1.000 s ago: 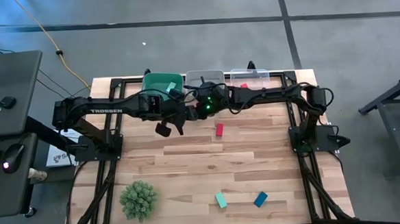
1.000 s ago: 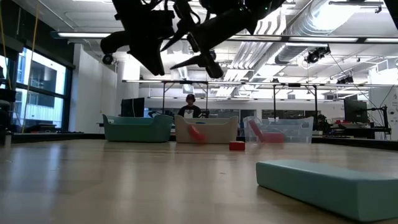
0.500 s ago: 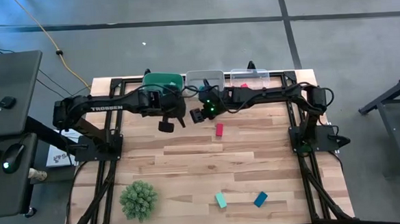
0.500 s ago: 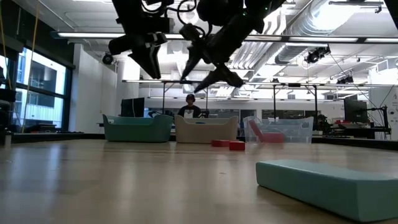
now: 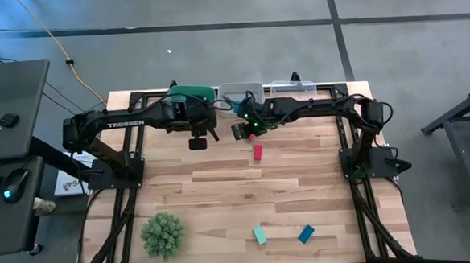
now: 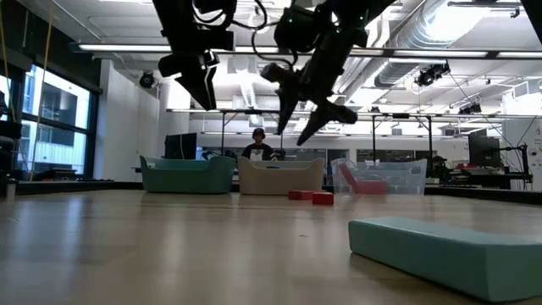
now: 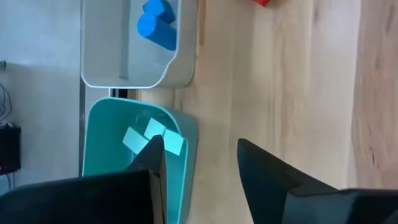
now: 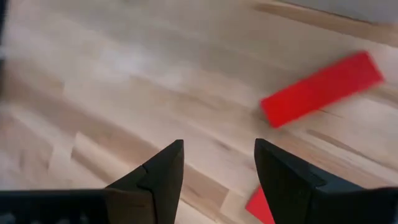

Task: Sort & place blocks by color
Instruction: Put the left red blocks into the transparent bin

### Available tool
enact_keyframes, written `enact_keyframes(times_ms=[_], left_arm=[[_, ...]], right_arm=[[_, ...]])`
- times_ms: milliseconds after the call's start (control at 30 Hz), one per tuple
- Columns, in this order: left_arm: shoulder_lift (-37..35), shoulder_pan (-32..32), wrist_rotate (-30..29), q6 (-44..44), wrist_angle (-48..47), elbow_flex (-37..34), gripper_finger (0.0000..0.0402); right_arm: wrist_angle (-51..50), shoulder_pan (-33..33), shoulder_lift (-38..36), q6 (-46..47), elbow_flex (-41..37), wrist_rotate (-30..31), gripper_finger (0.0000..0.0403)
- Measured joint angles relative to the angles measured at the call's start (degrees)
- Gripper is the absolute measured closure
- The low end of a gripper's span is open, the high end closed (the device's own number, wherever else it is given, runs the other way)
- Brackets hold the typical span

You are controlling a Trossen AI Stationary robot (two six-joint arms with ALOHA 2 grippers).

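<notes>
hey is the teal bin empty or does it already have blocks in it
Not empty. The left wrist view shows light teal blocks lying inside the teal bin, just ahead of the left tool, whose fingers stand apart with nothing between them.

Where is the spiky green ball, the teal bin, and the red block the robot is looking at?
spiky green ball (image 5: pixel 162 234), high view, its middle.
teal bin (image 7: pixel 99 149), left wrist view, inside floor.
red block (image 8: pixel 320 89), right wrist view, top face.

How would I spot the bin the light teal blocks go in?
Look along the far edge of the wooden table, where three bins stand in a row. Take the one at the left end, by the left gripper. That teal bin is solid coloured; the white bin and the clear bin are pale.
</notes>
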Motion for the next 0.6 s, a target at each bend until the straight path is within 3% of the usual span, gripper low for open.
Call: enact_keyframes(times_ms=[100,200,367,600], left_arm=[[0.00,0.11,-0.10,-0.62,0.32,0.00,0.0282],[0.00,0.09,-0.07,-2.59,0.33,0.00,0.0283],[0.00,0.09,0.14,-4.69,0.25,0.00,0.0286],[0.00,0.09,2.14,-4.84,0.29,0.00,0.0286]], right_arm=[[-1.61,-1.16,0.02,4.20,-0.17,0.10,0.0219],[-1.97,-1.95,0.02,1.38,-0.16,0.21,0.0219],[-1.76,-3.58,0.02,-21.72,-0.16,-0.23,0.0219],[-2.32,-7.43,0.02,-44.20,-0.15,-8.21,0.0219]])
